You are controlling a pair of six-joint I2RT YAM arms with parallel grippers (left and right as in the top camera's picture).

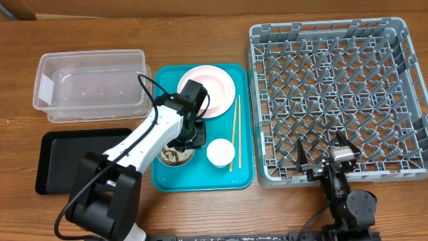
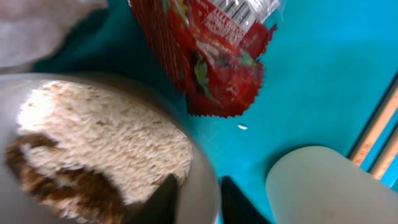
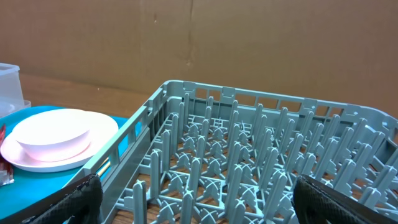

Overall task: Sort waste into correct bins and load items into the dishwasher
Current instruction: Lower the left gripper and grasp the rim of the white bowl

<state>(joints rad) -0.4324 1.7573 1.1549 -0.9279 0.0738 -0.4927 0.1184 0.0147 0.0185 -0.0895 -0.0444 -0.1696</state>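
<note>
Light falls soft and even from above. In the overhead view the wooden table [image 1: 200, 40] is bright, the dish rack [image 1: 334, 100] throws only faint shadows, and the black tray [image 1: 67, 157] has a dull sheen. The left wrist view is very close and blurred only in the nearest things; the rice bowl [image 2: 93, 143] washes out at ten o'clock, and the red wrapper [image 2: 211, 56] glints. In the right wrist view the rack is sharp, while the fingertips [image 3: 74, 199] of the right gripper [image 3: 196, 193] sit dark and soft at seven and five o'clock.
</note>
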